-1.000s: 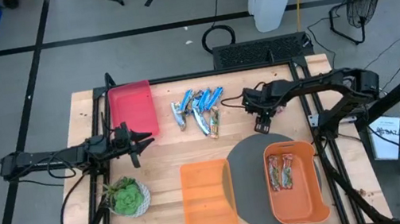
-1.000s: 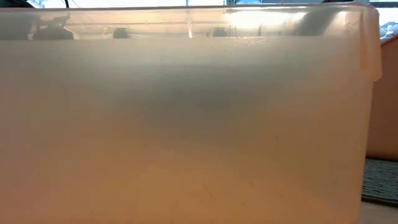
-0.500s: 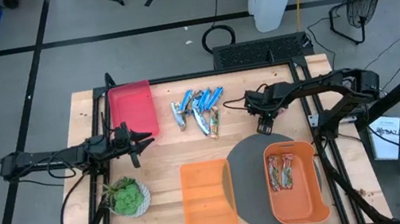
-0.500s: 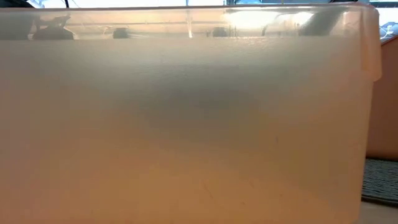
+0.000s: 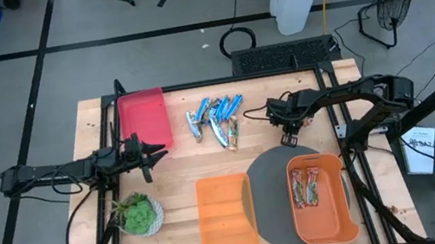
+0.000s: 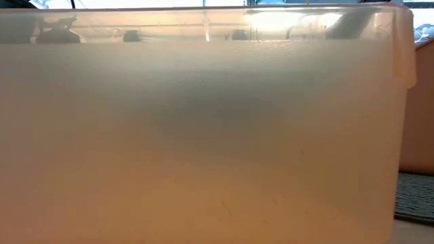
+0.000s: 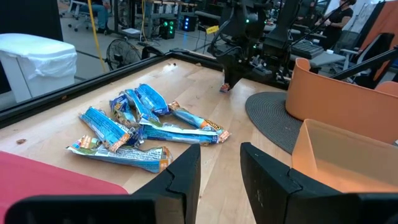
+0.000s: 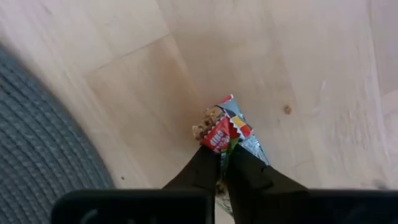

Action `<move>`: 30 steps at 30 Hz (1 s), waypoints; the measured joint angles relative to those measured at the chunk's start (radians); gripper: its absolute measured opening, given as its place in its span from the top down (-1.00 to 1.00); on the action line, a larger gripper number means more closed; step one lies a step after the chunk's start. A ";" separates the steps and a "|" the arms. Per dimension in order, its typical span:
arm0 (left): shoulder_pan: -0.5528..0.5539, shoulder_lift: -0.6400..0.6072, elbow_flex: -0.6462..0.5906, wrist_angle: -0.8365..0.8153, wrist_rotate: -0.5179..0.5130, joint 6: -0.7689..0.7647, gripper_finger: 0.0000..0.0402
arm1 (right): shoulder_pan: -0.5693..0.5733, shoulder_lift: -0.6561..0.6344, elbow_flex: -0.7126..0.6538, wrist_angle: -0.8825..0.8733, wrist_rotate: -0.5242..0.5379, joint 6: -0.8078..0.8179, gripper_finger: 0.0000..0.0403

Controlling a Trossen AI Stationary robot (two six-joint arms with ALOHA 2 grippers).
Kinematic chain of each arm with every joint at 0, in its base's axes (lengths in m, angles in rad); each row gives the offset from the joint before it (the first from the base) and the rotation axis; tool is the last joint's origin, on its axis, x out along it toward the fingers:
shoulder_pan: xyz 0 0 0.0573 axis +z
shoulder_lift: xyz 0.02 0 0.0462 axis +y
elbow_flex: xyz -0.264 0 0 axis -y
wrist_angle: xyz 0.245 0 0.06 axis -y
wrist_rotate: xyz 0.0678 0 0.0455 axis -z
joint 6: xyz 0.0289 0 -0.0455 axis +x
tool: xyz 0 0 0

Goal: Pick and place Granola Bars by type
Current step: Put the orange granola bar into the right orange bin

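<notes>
High view first: take the round dark grey mat (image 5: 273,185) as your landmark. On its right half sits the deep orange plastic tub (image 5: 321,199), already holding a couple of reddish-brown foil granola bars (image 5: 305,187); a shallower orange tray (image 5: 225,214) touches the mat's left edge and looks empty, and a red flat tray (image 5: 144,119) lies far up and left of the mat. The heap of bright blue foil bars (image 5: 215,120) lies unsorted just above and left of the mat, so you have most of the sorting still ahead. Your right gripper (image 5: 288,136) sits just above the mat's top edge; the left gripper (image 5: 155,155) waits well left of the mat, near the red tray. Low view: you get only the translucent orange wall of a bin. Left wrist view: your left fingers (image 7: 183,177) stand parted, holding nothing, facing the blue heap. Right wrist view: your right fingers (image 8: 200,171) are clenched on the end of a red-labelled foil bar (image 8: 227,132) lying on the wood beside the mat. Compared with a second ago, those fingers have closed and the gripper has edged slightly lower toward the mat; nothing else has moved.
</notes>
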 joint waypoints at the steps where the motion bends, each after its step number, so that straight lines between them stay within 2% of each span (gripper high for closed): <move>1: 0.000 0.000 0.000 0.000 0.000 0.000 0.41 | 0.003 -0.005 -0.001 0.000 -0.001 -0.001 0.96; 30: 0.000 0.000 0.000 0.000 0.000 0.000 0.41 | 0.061 -0.423 -0.001 0.062 0.002 0.063 0.96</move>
